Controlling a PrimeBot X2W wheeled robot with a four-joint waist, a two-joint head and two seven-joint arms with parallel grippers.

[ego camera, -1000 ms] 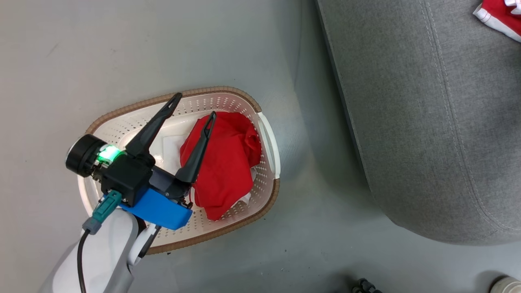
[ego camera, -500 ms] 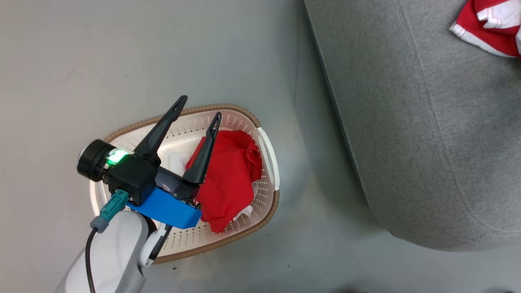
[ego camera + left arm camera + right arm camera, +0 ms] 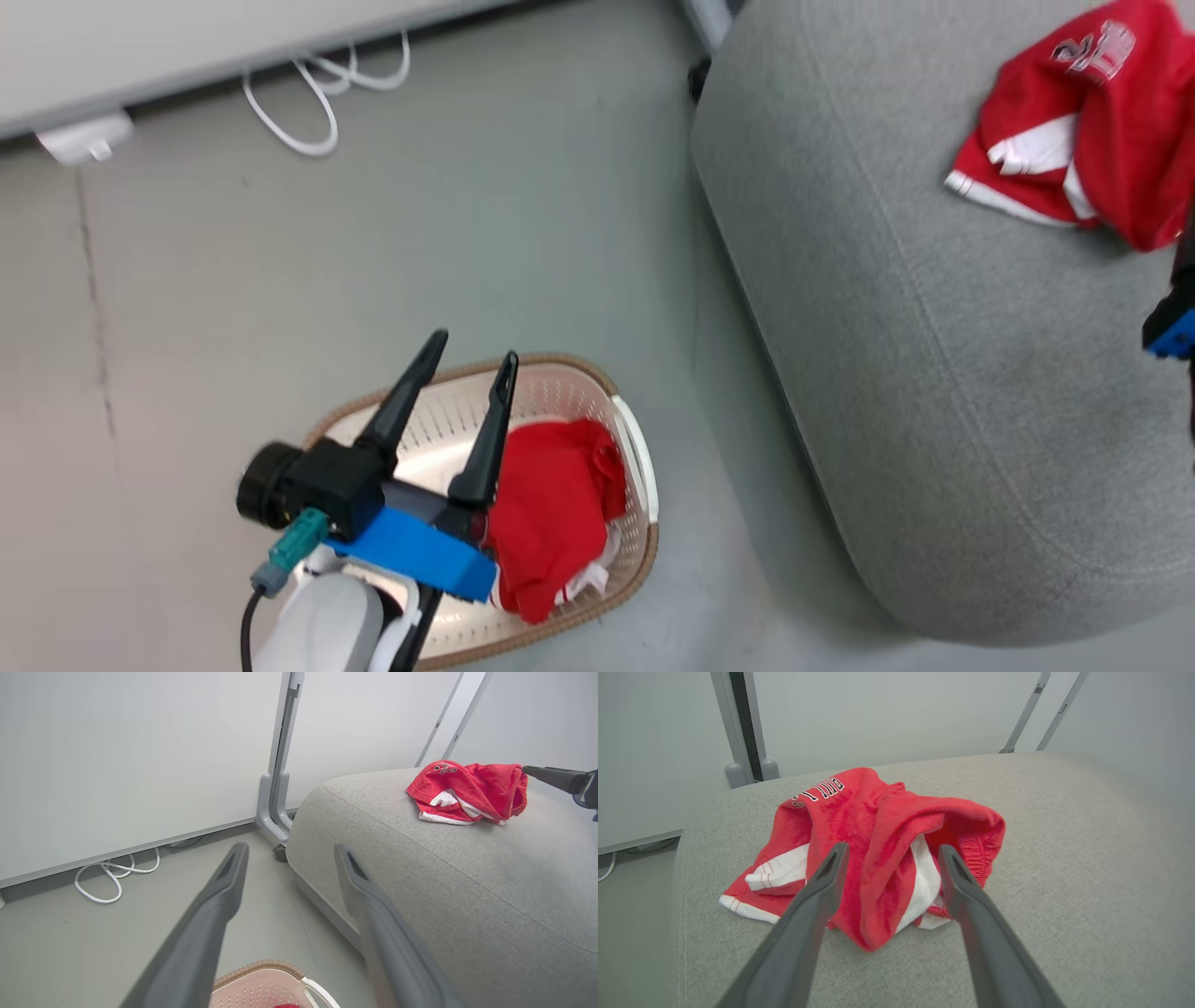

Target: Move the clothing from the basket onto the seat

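Note:
The cream perforated basket (image 3: 560,362) with a brown rim stands on the floor at the lower left. One red piece of clothing (image 3: 551,509) lies crumpled in its right half. My left gripper (image 3: 473,347) hovers open over the basket, holding nothing. The grey seat (image 3: 934,373) rises to the right. On it lies another red garment (image 3: 1092,159) with white trim and lettering. My right gripper (image 3: 892,848) is open just in front of that garment (image 3: 887,826), its fingers pointing at its folds. The left wrist view shows a right finger (image 3: 556,777) at the garment's (image 3: 467,788) edge.
A white cable (image 3: 308,103) loops on the grey floor by the white wall panel. A grey metal post foot (image 3: 275,812) stands at the seat's far corner. Bare floor lies between the basket and the seat. Part of my right arm (image 3: 1172,317) shows at the right edge.
The head camera has swung up: the basket sits lower in the picture, and the wall and cable now show. More of the garment on the seat and my right arm's edge have come into view.

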